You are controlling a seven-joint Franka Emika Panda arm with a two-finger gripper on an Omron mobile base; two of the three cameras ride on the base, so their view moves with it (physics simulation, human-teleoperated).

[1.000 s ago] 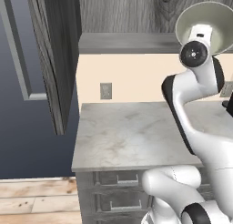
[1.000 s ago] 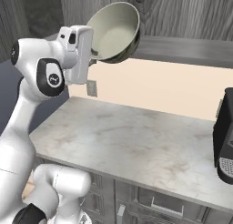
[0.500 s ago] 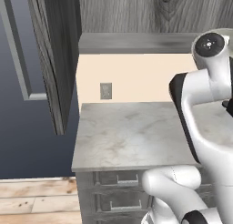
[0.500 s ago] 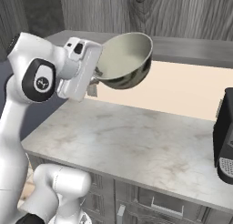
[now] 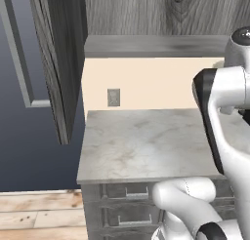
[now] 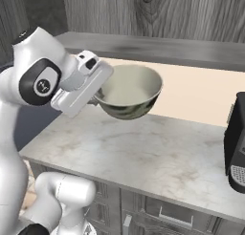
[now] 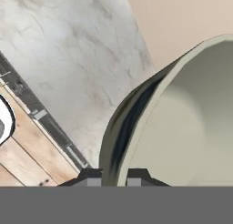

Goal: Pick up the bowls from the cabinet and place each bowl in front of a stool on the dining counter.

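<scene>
The tan-olive bowl (image 6: 130, 93) hangs in the air above the marble bench (image 6: 143, 157), mouth up and tipped slightly, nearly level. The end effector (image 7: 113, 175) is clenched on the bowl's rim at the side nearest the arm, one fingertip (image 7: 91, 175) outside the wall and the other inside, so the bowl juts away from it. Behind the bench are a cream wall with an outlet (image 5: 113, 97) and a grey shelf (image 5: 156, 46); a dark machine (image 6: 237, 143) stands at the bench's right end.
</scene>
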